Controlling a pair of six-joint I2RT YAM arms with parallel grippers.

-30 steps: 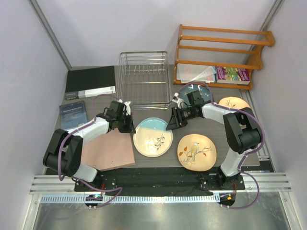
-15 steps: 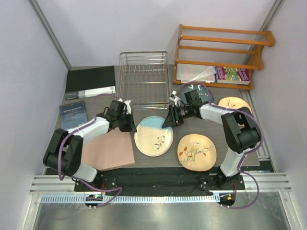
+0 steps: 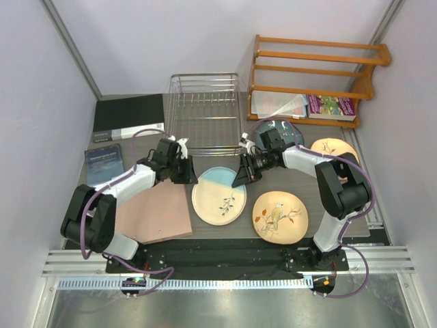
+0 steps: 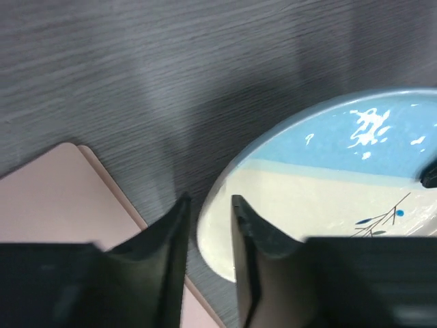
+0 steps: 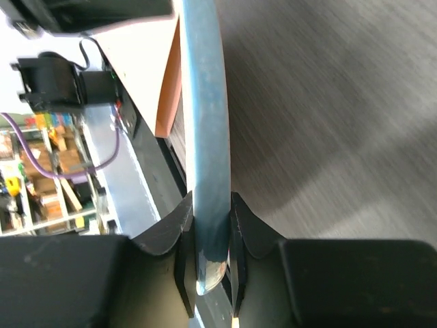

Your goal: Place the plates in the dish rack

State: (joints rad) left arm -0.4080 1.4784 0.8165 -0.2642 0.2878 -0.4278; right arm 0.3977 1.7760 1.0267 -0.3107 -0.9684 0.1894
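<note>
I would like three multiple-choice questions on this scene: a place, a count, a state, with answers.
1. Where is the dark teal plate? A in the wire rack; B on the table before the orange wooden shelf; C on the pink board.
2. How many plates are in view? A two; B three; C four.
3. The right gripper is: A open; B shut on the cream-and-blue plate's rim; C shut on a book.
Answers: B, the top view shows it just before the shelf; C, with the bird plate and branch plate, four; B, its wrist view shows the blue rim clamped.
</note>
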